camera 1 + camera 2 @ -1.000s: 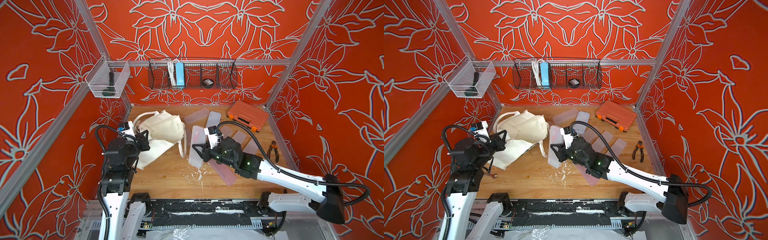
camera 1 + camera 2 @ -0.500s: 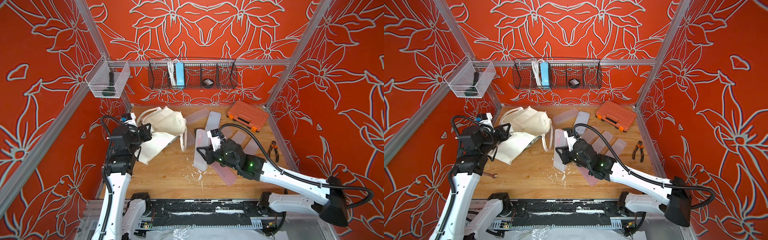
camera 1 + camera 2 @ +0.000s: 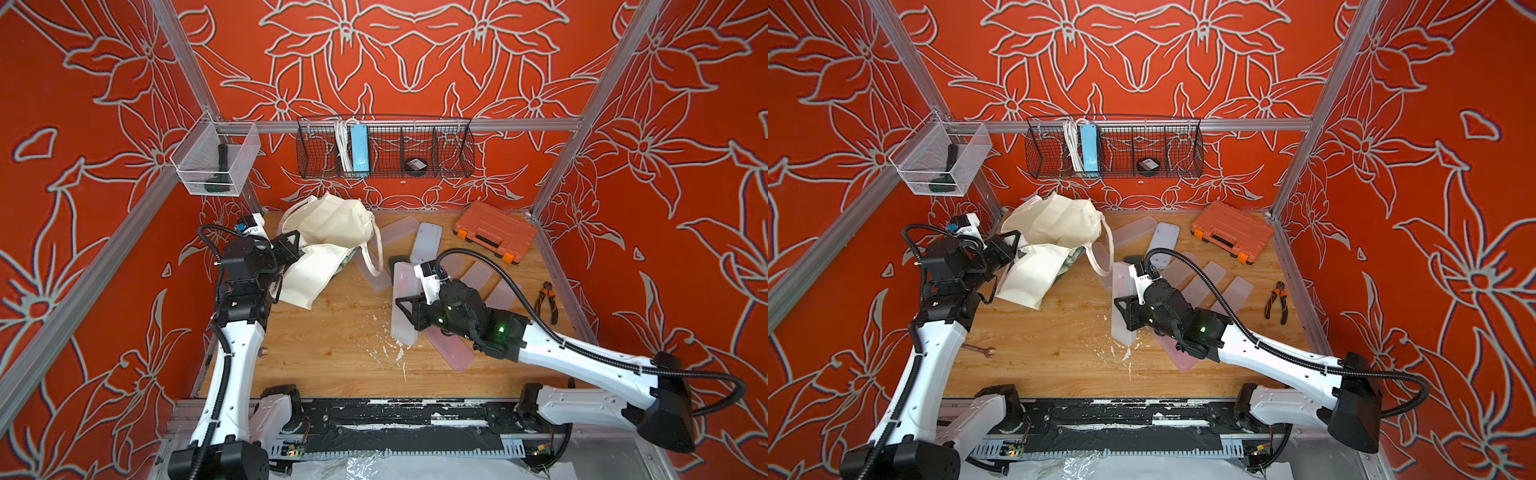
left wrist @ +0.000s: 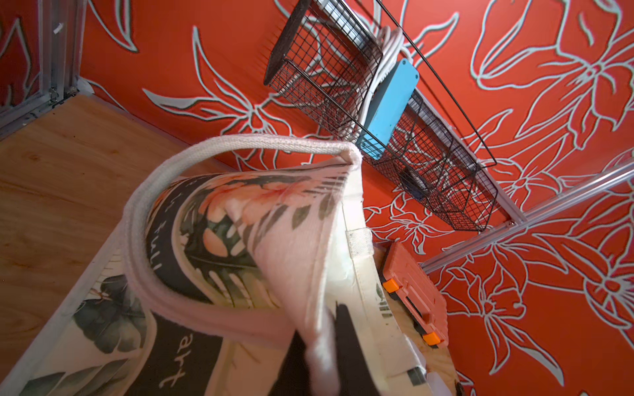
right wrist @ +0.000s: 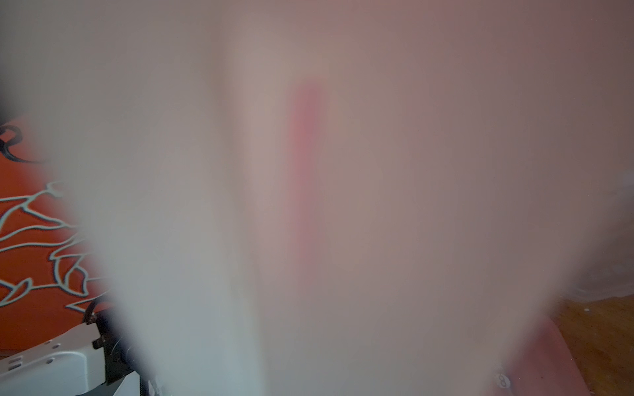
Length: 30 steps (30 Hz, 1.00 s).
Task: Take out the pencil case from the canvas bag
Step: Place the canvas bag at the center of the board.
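Three red walls [image 3: 415, 62] with pale flower outlines, framed by aluminium rails [image 3: 415, 124], close in a wooden surface [image 3: 340, 340] flecked with white bits. On the left wall hangs a clear mesh bin [image 3: 245, 166]; below it, in a top view, a small wrench [image 3: 978, 350] lies near the left arm. The left end effector [image 3: 297, 244] is pressed together, pinching cloth of the canvas bag [image 3: 332, 224], which sits crumpled at the back left of the surface, one handle drooping rightward. A wire basket [image 3: 453, 153] on the back wall holds a blue power strip [image 3: 359, 149]. Mid-surface, outside the bag, the right end effector [image 3: 409, 309] clamps a frosted pencil case [image 3: 399, 286]; similar cases [image 3: 428, 241] lie scattered just beside it. An orange toolbox [image 3: 494, 230] rests at the back right, with pliers [image 3: 548, 301] near the right edge.
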Tool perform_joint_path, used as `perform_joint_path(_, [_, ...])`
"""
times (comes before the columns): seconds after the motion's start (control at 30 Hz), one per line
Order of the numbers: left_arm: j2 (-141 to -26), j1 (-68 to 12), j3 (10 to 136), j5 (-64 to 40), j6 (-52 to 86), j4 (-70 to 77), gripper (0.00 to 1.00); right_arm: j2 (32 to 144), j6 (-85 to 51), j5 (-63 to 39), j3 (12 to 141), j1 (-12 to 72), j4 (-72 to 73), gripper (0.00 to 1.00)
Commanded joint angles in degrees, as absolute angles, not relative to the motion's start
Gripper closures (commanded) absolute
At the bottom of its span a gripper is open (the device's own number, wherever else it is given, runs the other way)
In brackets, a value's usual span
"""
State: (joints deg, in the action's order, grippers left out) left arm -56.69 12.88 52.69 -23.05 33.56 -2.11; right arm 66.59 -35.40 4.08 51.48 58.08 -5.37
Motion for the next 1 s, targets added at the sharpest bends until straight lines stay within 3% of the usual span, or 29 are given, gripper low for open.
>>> perform_joint_path(0.0, [-59.7,14.7,51.4,-25.4,39.8,11.6,1.00,67.9,-36.2,5.0,54.1,57.8,-6.1,0.82])
perform_joint_path(0.67, [-80.3,21.8,47.7,-31.5,57.5,41.2,1.00,74.2,-36.9,6.7,59.4,57.8,-8.5,0.84])
perform_joint_path(0.97, [-86.9,23.6,46.6,-32.8,55.7,47.3,1.00,77.4,-37.1,6.3,60.6,57.8,-8.6,0.84])
